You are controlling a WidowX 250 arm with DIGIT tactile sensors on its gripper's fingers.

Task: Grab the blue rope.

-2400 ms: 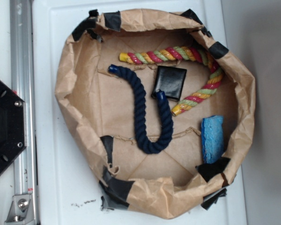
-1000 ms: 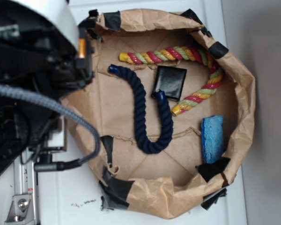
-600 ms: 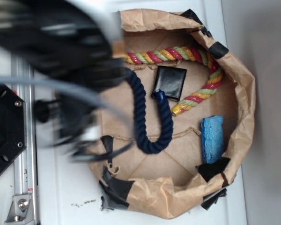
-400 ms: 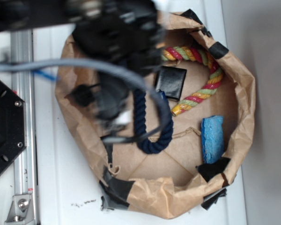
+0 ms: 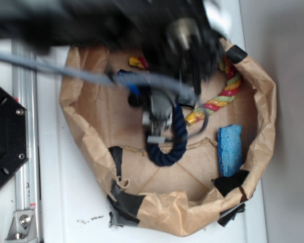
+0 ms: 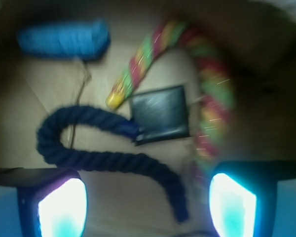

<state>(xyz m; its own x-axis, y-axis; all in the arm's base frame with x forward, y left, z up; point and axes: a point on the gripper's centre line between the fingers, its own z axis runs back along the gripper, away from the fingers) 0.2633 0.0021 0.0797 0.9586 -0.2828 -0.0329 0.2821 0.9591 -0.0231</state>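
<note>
The blue rope point(image 5: 168, 152) is a thick dark navy twisted rope lying in a U shape on the floor of the brown paper basket point(image 5: 86, 126). The blurred arm covers its upper part in the exterior view. In the wrist view the blue rope point(image 6: 113, 160) curves across the middle, and one end reaches down between the fingers. My gripper point(image 6: 147, 207) is open and empty, hovering above the rope. Its glowing pads point(image 6: 63, 207) stand wide apart at the bottom corners. In the exterior view the gripper point(image 5: 157, 119) hangs over the basket's middle.
A red-yellow-green rope point(image 6: 207, 94) curves along the back; in the exterior view the same rope point(image 5: 225, 96) shows. A black square wallet point(image 6: 160, 114) lies beside the blue rope. A light blue sponge point(image 5: 229, 149) sits at the right wall. A black mount point(image 5: 5, 136) stands left.
The arm has swept in from the left and moved right over the basket, and now covers the basket's upper middle. The ropes, wallet and sponge have not moved.
</note>
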